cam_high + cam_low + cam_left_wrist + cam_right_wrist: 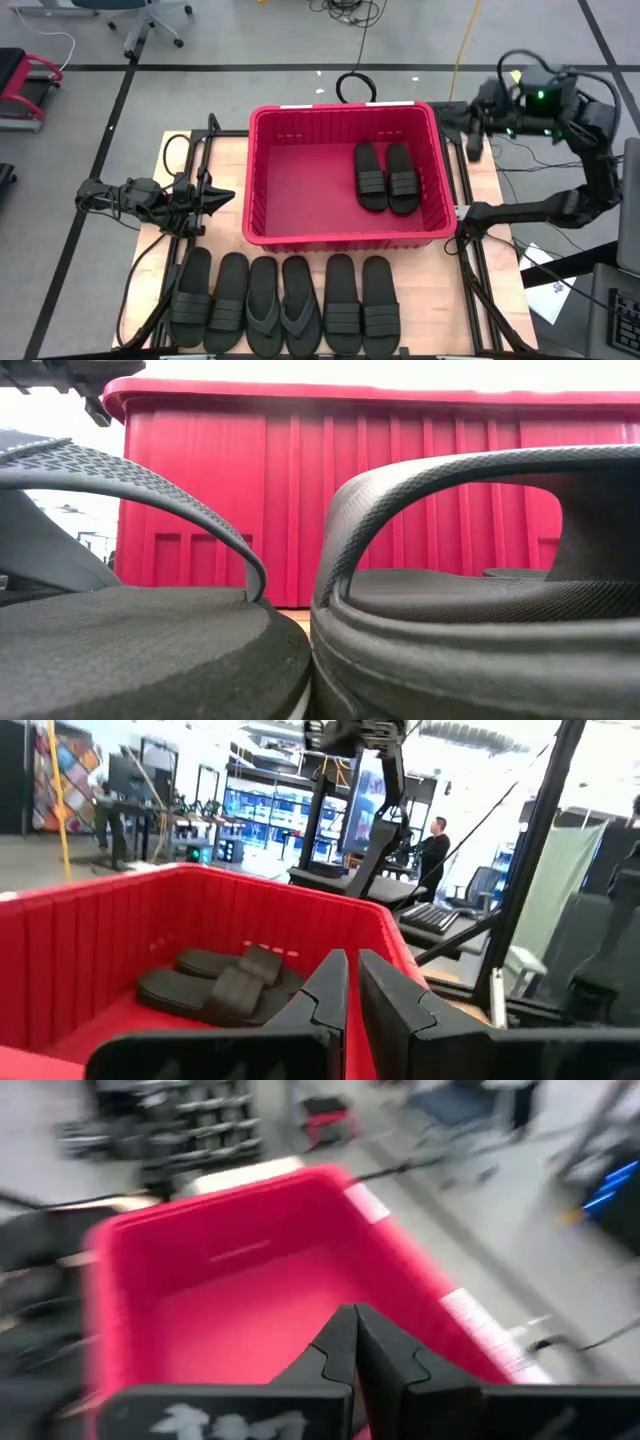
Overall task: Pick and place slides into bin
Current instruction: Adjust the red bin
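The red bin [300, 180] stands in the middle of the table. Two black slides with wide straps [387, 177] lie side by side, soles down, on its floor at the right; they also show in the left wrist view [225, 985]. Several more black slides [285, 305] lie in a row on the table along its near edge, with two thong flip-flops in the middle. My left gripper [228, 196] is shut and empty, level, just outside the bin's left wall. My right gripper [474, 148] is shut and empty beside the bin's far right corner.
Black frame bars and cables run along the table left [185, 150] and right [470, 250] of the bin. In the low view, a flip-flop and a slide [130, 630] [470, 610] fill the foreground with the bin's near wall [400, 490] behind. People stand in the room beyond [435, 845].
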